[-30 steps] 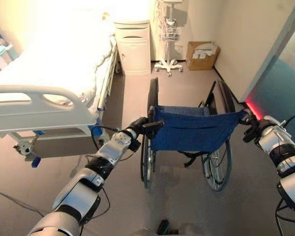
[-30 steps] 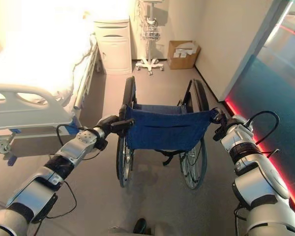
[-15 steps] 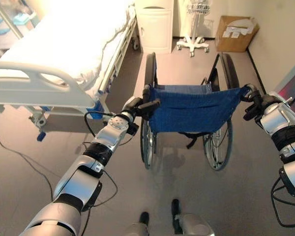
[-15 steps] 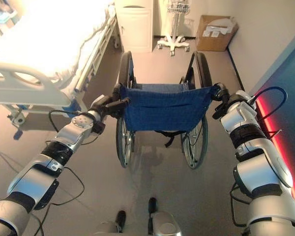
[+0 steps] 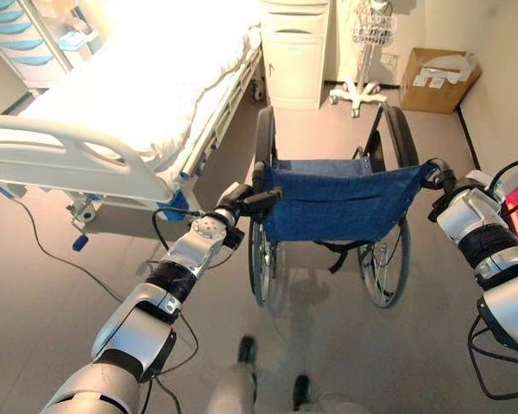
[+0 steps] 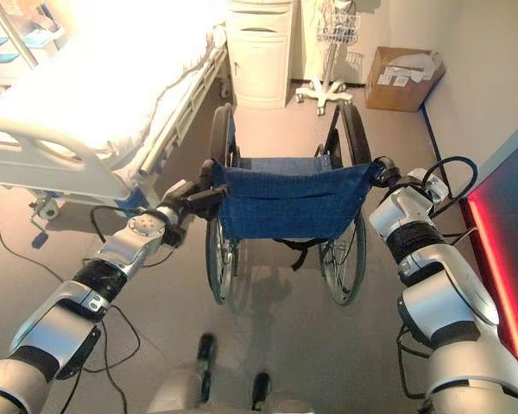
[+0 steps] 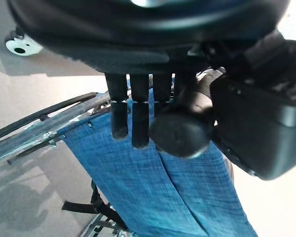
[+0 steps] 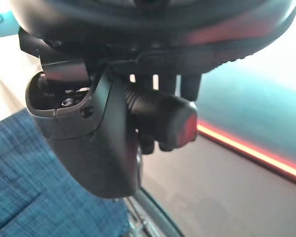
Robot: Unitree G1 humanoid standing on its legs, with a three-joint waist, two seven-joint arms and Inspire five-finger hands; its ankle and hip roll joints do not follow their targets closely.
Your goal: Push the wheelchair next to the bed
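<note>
The wheelchair [image 5: 337, 203], with a blue cloth back and black wheels, stands in the aisle to the right of the bed's foot end, facing away from me. The bed [image 5: 129, 95] has white sheets and a white foot rail. My left hand [image 5: 242, 203] is shut on the left push handle [image 7: 180, 133], its fingers [image 7: 133, 113] curled over the grip. On the other side, my right hand [image 5: 440, 178] is shut on the right push handle [image 8: 163, 121]. A narrow strip of floor separates the wheelchair's left wheel [image 5: 261, 259] from the bed frame.
A white bedside cabinet [image 5: 300, 52] stands at the head of the bed, directly ahead of the wheelchair. Beyond it are a wheeled stand [image 5: 360, 90] and a cardboard box [image 5: 439, 79]. A wall with a red light strip [image 6: 501, 285] runs along the right. Blue drawers [image 5: 26, 43] stand far left.
The whole view has swung, so the camera moved. Both hands keep their hold on the handles. The wheelchair looks slightly further forward along the bed's side.
</note>
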